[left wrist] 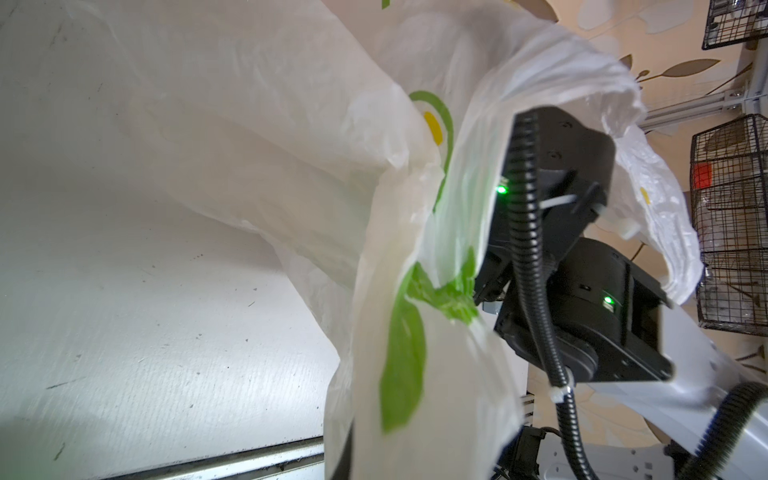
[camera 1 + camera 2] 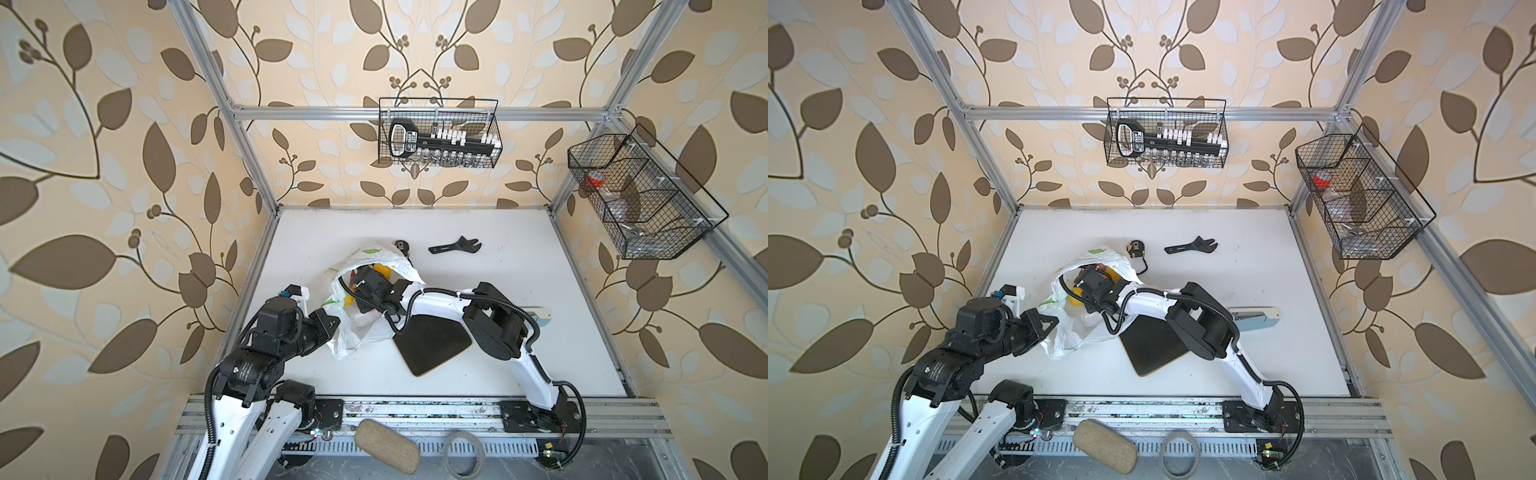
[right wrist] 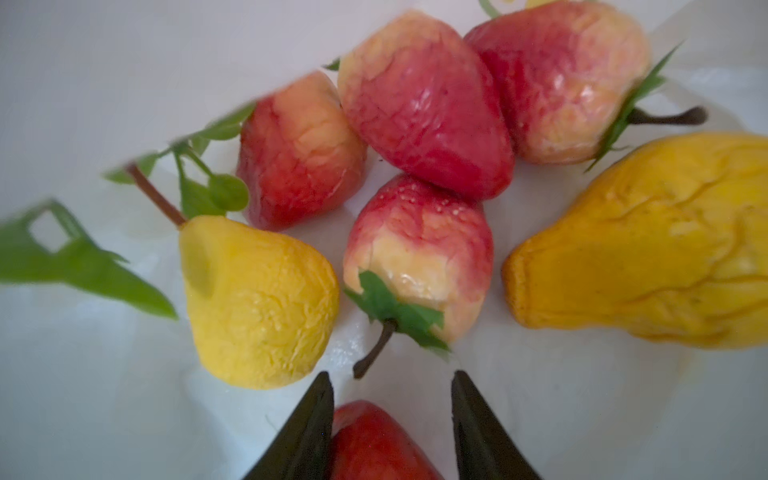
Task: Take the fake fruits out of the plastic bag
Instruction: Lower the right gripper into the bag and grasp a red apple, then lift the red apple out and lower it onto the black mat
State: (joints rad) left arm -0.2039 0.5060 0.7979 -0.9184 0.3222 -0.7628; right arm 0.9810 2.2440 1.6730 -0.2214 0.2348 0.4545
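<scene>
The plastic bag (image 2: 353, 336) (image 2: 1071, 332) lies crumpled on the left of the white table, its mouth lifted. My left gripper (image 2: 332, 322) (image 2: 1052, 322) is shut on the bag's near edge; in the left wrist view the bag (image 1: 291, 124) drapes over the jaws and hides them. My right gripper (image 3: 391, 373) reaches inside the bag, open, with a red fruit (image 3: 374, 444) between its fingers, touching one finger and apart from the other. Ahead of it lie several fake fruits: strawberries (image 3: 419, 104), a yellow pear (image 3: 257, 307) and an orange-yellow pear (image 3: 648, 249).
A black tray (image 2: 432, 345) lies beside the bag under the right arm. A black wrench (image 2: 455, 245) and a small tape measure (image 2: 1133, 247) lie behind the bag. Wire baskets (image 2: 438, 133) hang on the back and right walls. A beige pouch (image 2: 386, 446) rests past the front rail.
</scene>
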